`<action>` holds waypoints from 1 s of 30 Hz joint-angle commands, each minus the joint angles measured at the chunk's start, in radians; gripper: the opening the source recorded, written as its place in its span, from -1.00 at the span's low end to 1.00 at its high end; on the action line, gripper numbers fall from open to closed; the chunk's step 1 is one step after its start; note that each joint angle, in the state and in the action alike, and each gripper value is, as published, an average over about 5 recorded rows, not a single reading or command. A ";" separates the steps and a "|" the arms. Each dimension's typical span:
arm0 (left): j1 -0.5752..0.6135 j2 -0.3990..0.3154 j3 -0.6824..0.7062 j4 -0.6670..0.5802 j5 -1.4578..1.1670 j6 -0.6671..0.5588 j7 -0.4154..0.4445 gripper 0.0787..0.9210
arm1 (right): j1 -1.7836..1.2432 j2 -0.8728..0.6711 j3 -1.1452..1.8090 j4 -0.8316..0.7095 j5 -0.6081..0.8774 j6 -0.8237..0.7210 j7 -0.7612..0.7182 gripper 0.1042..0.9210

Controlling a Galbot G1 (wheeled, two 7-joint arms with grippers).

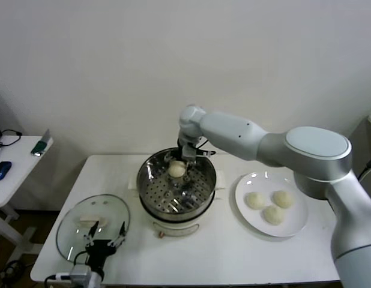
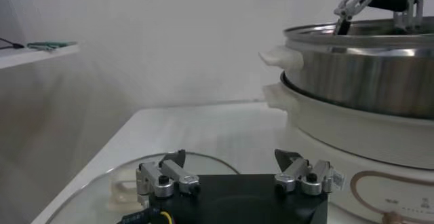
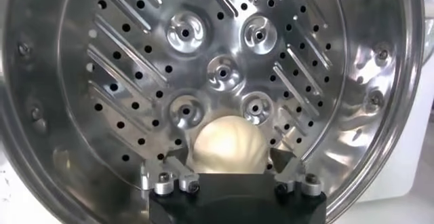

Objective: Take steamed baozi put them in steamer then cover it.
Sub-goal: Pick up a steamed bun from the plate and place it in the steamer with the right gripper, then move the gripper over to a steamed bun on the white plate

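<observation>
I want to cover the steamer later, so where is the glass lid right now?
In the head view the glass lid lies flat on the table's front left corner, left of the steamer, with the open left gripper hovering over its near edge.

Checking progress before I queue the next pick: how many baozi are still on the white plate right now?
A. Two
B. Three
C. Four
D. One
B. Three baozi lie on the white plate, while a fourth bun sits in the steamer between the fingers of the open right gripper.
</observation>
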 commanded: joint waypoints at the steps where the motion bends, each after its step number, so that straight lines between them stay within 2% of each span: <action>1: 0.006 -0.001 0.001 -0.008 0.005 0.001 0.001 0.77 | 0.180 -0.076 -0.085 0.071 0.328 -0.033 -0.074 0.76; 6: 0.008 0.000 0.001 -0.012 0.006 0.001 0.001 0.77 | 0.357 -0.228 -0.204 0.198 0.750 -0.214 -0.155 0.76; 10: 0.005 0.001 0.002 -0.009 0.004 -0.001 0.001 0.77 | 0.441 -0.412 -0.286 0.303 0.895 -0.417 -0.177 0.76; 20: -0.009 0.012 -0.002 -0.005 -0.003 -0.002 0.001 0.77 | 0.489 -0.747 -0.520 0.545 0.921 -0.807 -0.055 0.76; 25: -0.014 0.013 -0.003 0.001 -0.003 -0.005 0.001 0.77 | 0.417 -0.832 -0.548 0.662 0.908 -0.943 0.012 0.76; 30: -0.020 0.008 -0.004 0.002 -0.003 -0.002 0.002 0.77 | 0.265 -0.852 -0.457 0.646 0.843 -0.991 0.056 0.76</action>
